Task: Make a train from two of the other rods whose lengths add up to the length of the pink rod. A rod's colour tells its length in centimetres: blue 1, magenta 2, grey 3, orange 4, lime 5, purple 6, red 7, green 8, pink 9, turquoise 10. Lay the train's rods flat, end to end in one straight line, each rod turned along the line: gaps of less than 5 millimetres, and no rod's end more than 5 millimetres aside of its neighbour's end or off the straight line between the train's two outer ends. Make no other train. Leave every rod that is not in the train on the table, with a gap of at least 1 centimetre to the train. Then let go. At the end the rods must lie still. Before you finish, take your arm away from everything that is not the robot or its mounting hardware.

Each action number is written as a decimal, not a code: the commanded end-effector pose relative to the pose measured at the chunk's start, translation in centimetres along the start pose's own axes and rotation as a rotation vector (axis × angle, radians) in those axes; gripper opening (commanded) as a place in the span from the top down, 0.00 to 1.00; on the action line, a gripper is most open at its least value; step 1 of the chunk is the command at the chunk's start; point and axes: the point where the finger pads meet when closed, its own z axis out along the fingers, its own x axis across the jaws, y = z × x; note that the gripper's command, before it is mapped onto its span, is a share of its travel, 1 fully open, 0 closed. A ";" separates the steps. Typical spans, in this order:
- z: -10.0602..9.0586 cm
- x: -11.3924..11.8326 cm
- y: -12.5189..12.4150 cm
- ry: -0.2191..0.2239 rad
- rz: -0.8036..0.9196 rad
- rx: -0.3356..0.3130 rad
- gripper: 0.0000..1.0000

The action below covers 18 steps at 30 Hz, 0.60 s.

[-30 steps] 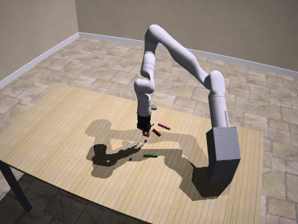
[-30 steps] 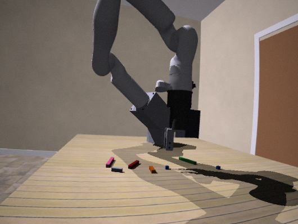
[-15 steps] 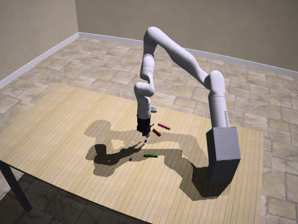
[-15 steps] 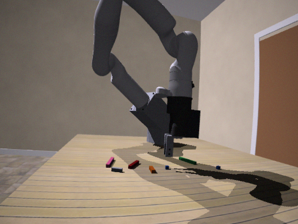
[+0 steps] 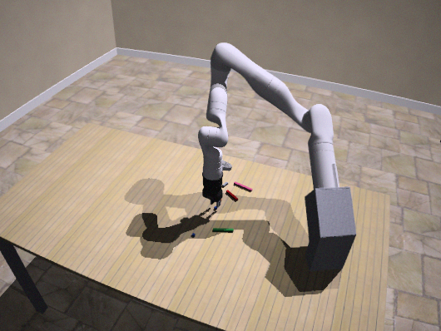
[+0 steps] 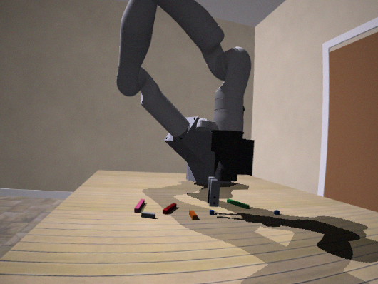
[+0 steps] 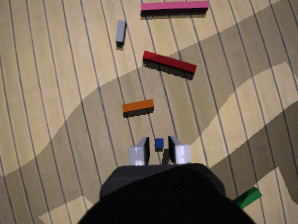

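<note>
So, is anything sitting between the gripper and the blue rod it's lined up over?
Nothing visible does. In the wrist view the blue rod shows in the free gap between the open gripper fingers. The nearest neighbour, the orange rod, lies flat and apart, ahead of the fingers, outside the way down.

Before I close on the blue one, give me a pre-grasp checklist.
1. Claw open, holding nothing: ok.
2. Blue rod centred between the fingers in the wrist view: ok.
3. Fingertips down at rod height: not ok; the exterior view shows them above the table.
4. Orange rod apart from the fingers: ok.
5. Green rod, blue's partner to match pink, flat and unobstructed: ok.
6. Fingers square to the rod's faces: cannot tell.
</note>
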 end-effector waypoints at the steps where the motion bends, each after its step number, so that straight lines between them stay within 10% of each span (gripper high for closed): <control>1: 0.2 0.1 0.0 0.002 -0.001 0.002 0.46; 18: 0.7 0.1 0.0 0.002 -0.001 0.002 0.46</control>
